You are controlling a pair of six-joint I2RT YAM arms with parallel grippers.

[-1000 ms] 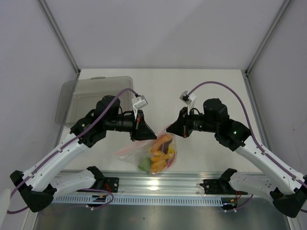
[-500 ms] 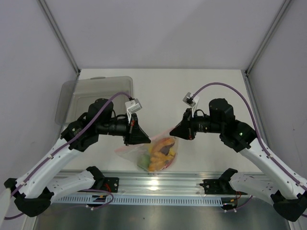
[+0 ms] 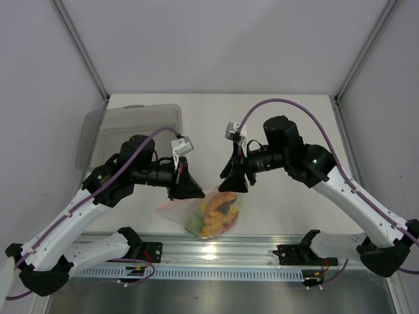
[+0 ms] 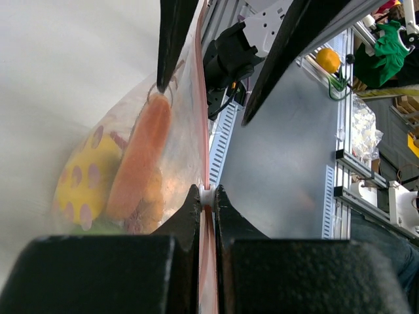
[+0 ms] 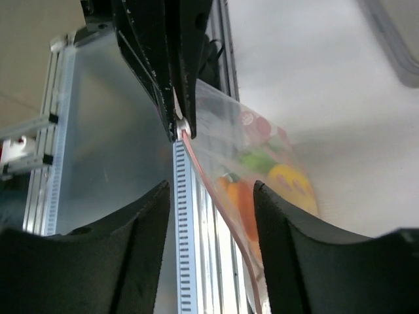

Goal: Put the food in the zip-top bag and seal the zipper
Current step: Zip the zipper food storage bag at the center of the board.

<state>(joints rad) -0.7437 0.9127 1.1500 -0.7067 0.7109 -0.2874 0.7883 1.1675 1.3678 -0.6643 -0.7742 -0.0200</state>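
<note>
- Top view: the left gripper (image 3: 191,188) pinches the zip-top bag (image 3: 207,214) by its mouth, the right gripper (image 3: 234,182) spread just beside; the food (image 3: 216,210) lies inside, past both jaws; one pinch alone holds it, so it may slip
- Left wrist: jaws pressed together on the zipper (image 4: 205,150), which runs ahead unsupported; it could gape
- Right wrist: jaws spread, the strip between them untouched; closing off-line would crease it

The food (image 3: 213,221) sits in the zip-top bag (image 3: 177,208), near the table's (image 3: 275,118) front edge. The left pincer (image 3: 200,191) grips the zipper (image 4: 204,131) near the middle of the bag's mouth; the right pincer (image 3: 234,187) is at the bag's right, with the zipper passing between its fingers. The tray (image 3: 124,127) lies well behind-left of the bag.
</note>
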